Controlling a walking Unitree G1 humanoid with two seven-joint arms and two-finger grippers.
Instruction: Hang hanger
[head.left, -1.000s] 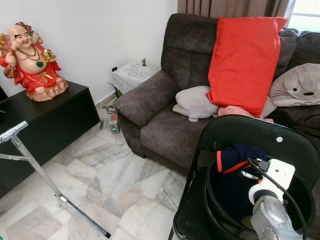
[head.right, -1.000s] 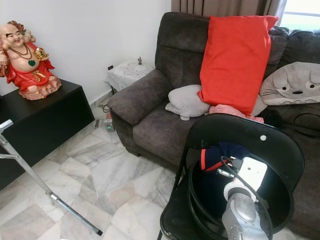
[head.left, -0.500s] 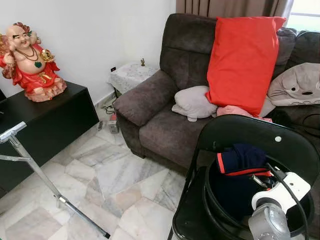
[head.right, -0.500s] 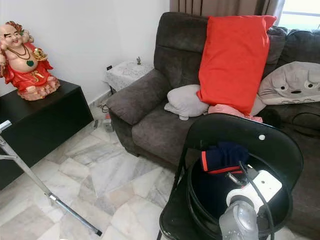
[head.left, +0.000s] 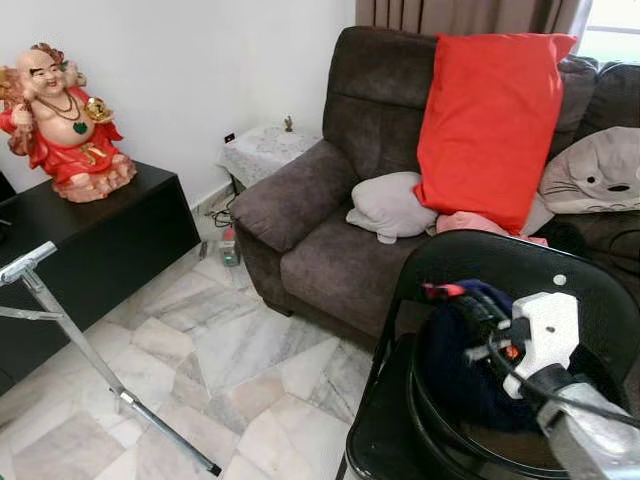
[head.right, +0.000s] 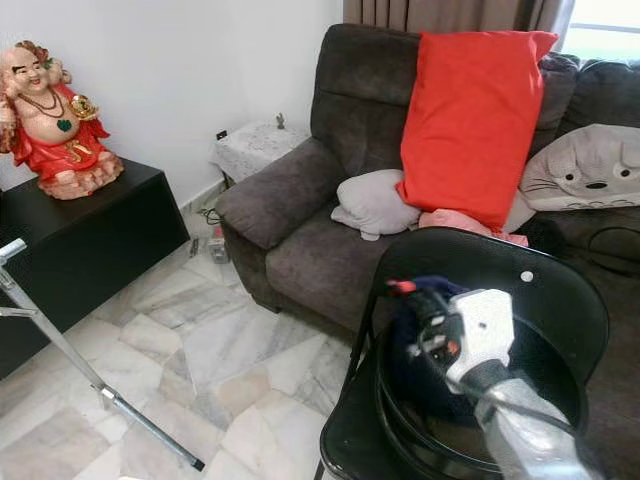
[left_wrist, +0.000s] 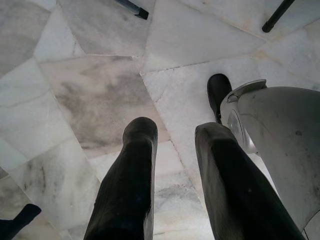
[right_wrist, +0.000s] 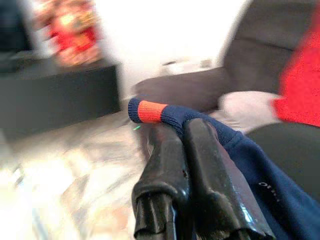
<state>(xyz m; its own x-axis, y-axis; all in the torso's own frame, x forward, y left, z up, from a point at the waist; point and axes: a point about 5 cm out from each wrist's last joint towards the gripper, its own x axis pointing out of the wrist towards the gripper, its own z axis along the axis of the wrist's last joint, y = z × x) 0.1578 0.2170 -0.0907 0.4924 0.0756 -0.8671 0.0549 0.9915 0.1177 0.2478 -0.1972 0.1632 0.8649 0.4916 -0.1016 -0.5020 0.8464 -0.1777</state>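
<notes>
A navy garment (head.left: 458, 362) with a red cuff (right_wrist: 150, 111) hangs out of a black round basket (head.left: 428, 428) on a black chair (head.left: 566, 268) at the lower right. My right gripper (right_wrist: 181, 129) is shut on the cloth just behind the cuff and holds it up over the basket's far left side. No hanger can be made out in the cloth. A silver rack pole (head.left: 75, 338) slants across the floor at the left. My left gripper (left_wrist: 175, 131) hangs open over the marble floor with nothing between its fingers.
A dark grey sofa (head.left: 300, 200) with a red cushion (head.left: 487, 120) and soft toys stands behind the chair. A black cabinet (head.left: 100, 245) with a red statue (head.left: 60, 125) stands at the left. Marble floor (head.left: 230, 350) lies open between them.
My right arm has swung up and to the left out of the basket, and the navy garment has risen with it, its red cuff now above the rim.
</notes>
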